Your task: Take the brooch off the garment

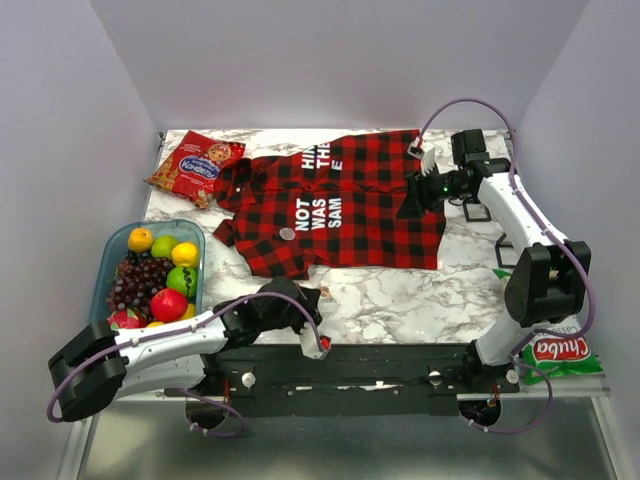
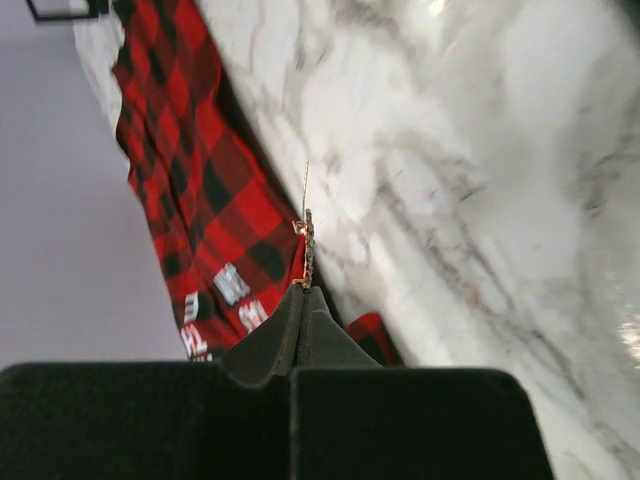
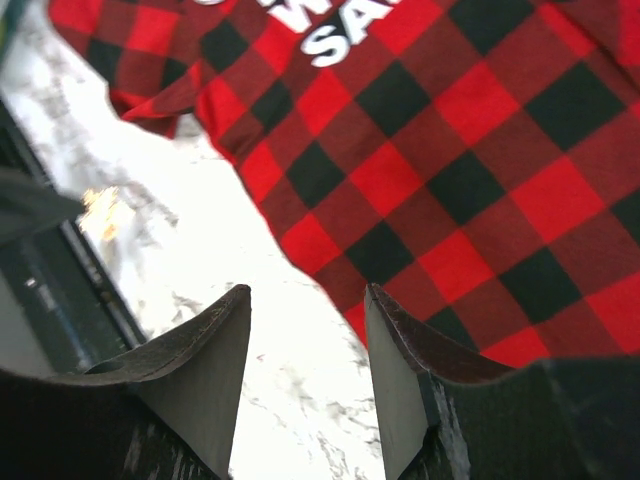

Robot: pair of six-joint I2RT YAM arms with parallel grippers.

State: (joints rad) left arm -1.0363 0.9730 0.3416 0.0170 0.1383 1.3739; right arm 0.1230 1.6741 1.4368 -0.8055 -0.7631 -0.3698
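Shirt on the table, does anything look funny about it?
Yes: the shirt lies sideways, so its white letters read turned, and a small silvery brooch sits on it beside the letters. No tears or spills show.

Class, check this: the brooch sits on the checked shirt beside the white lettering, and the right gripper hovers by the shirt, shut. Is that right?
No: the right gripper is open, jaws apart, as the right wrist view shows. The brooch does sit on the checked shirt beside the white lettering.
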